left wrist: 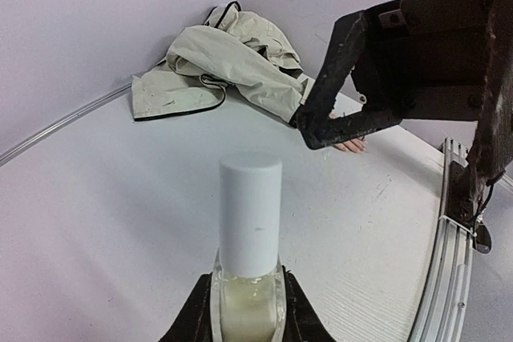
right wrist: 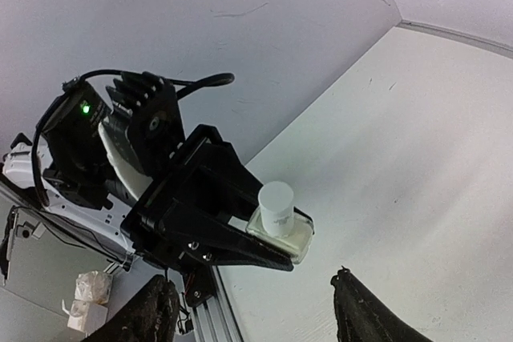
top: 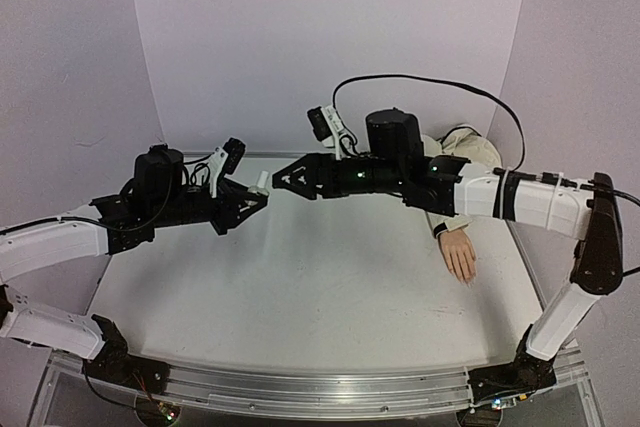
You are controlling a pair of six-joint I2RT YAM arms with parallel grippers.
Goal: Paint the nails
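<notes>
At centre, left gripper (top: pixel 258 193) was clamped on bottle (left wrist: pixel 250 222): glass body between its fingers, white cap up, clear of table (top: pixel 300 277). The right gripper (top: pixel 283 175) was spread wide, tips facing the cap, close beside it, not touching. The mannequin hand (top: pixel 460 252) lay on table at right, under right arm. Its nails (top: pixel 466 273) were too small to make out. A beige jacket (left wrist: pixel 232 62) was bunched behind.
</notes>
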